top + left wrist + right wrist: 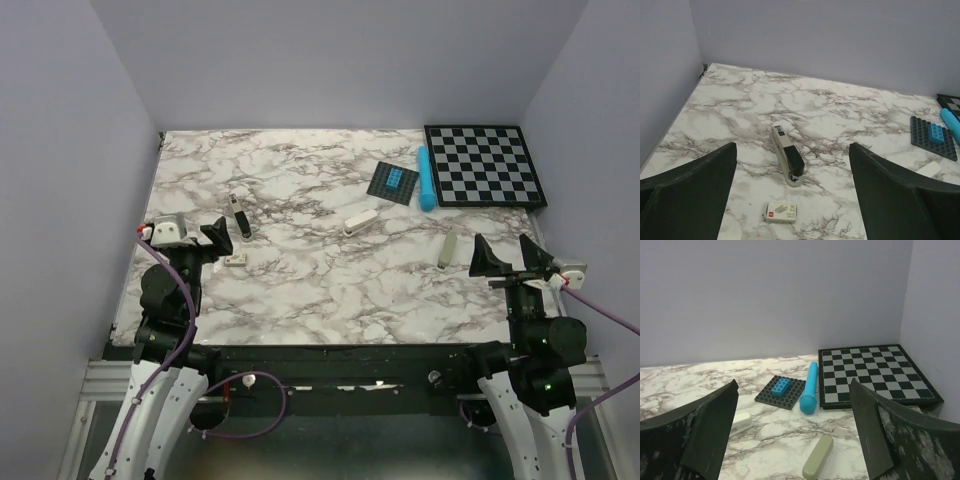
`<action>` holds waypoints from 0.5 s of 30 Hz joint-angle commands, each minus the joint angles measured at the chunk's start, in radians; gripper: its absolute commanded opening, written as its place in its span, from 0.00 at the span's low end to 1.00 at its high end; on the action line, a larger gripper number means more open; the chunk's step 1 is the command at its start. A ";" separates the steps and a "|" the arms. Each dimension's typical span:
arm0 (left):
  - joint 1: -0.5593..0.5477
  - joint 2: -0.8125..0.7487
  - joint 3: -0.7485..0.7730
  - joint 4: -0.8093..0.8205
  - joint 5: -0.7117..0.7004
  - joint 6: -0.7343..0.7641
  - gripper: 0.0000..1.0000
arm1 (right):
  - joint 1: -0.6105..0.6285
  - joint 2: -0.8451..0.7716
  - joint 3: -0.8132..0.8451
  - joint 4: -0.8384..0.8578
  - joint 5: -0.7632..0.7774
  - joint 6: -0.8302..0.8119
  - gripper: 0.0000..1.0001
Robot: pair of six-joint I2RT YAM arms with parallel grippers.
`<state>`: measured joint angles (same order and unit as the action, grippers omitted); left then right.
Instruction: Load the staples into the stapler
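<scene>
The stapler (787, 155), slim, grey and black, lies closed on the marble at the left (239, 218). A small white box of staples (781, 212) rests just in front of it (235, 260). My left gripper (792, 200) hovers open above and in front of both, with nothing between its fingers; from above the left gripper (217, 236) sits at the table's left edge. My right gripper (795, 440) is open and empty over the right side, seen from above as the right gripper (508, 256). No loose staple strip shows.
A beige bar (818, 457) lies left of the right gripper as seen from above, also (447, 249). A white oblong block (360, 220) sits mid-table. At the back right are a black studded plate with a blue brick (395, 181), a blue cylinder (426, 179) and a chessboard (484, 165). Walls surround the table.
</scene>
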<state>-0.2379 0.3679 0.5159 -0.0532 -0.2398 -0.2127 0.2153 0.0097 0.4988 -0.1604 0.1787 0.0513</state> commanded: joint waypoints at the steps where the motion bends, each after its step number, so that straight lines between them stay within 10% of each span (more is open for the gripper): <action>1: 0.000 0.031 0.044 -0.054 -0.059 -0.033 0.99 | 0.006 -0.142 0.020 -0.024 0.024 0.001 1.00; 15: 0.000 0.272 0.185 -0.367 -0.145 -0.256 0.99 | 0.010 -0.155 0.020 -0.033 0.004 0.027 1.00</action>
<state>-0.2379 0.5903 0.6598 -0.2775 -0.3401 -0.3443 0.2161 0.0097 0.4992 -0.1738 0.1787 0.0628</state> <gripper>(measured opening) 0.990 0.998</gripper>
